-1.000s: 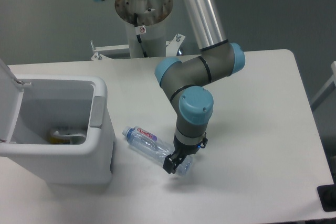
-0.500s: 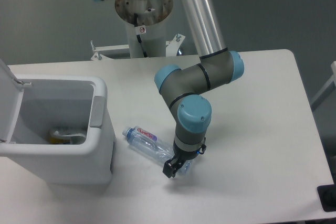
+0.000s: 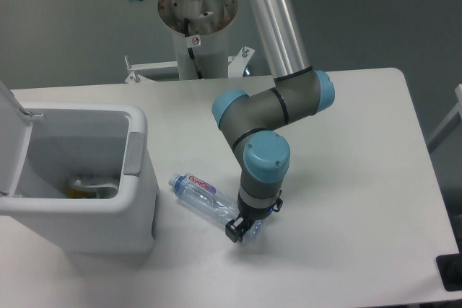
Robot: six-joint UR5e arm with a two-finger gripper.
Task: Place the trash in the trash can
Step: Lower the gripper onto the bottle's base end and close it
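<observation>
Our end effector point(image 3: 238, 230) sits low over the base end of the crushed plastic bottle point(image 3: 206, 199) lying on the surface point(image 3: 346, 178); whether it grips, we cannot tell. The open trash can point(image 3: 137, 192) stands nearby.

Illegible red label point(image 3: 198, 184) on bottle point(image 3: 209, 199)

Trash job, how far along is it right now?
Done: the trash can stands open with something already lying inside. In hand: the gripper is down at the base end of the bottle, which lies on the table. Left: lifting it and dropping it in.
</observation>
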